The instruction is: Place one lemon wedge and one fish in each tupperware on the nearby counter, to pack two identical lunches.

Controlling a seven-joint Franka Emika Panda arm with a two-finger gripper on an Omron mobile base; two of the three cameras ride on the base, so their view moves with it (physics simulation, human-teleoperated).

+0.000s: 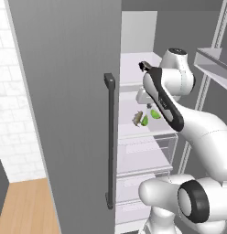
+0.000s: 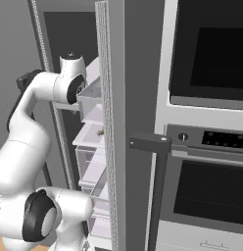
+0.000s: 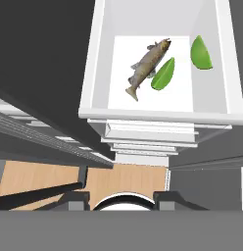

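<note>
In the hand view a slim grey-and-tan fish lies on a white fridge shelf. One green lemon wedge touches its side, and a second wedge lies apart to the right. My gripper hangs well above them, open, with nothing between its dark fingertips. From the left base view the fish and a wedge sit just under my hand. The tupperware and the counter are out of view.
The open grey fridge door with its dark handle stands close on my left. A door bin juts out at upper right. Clear drawers sit under the shelf. An oven is to the fridge's right.
</note>
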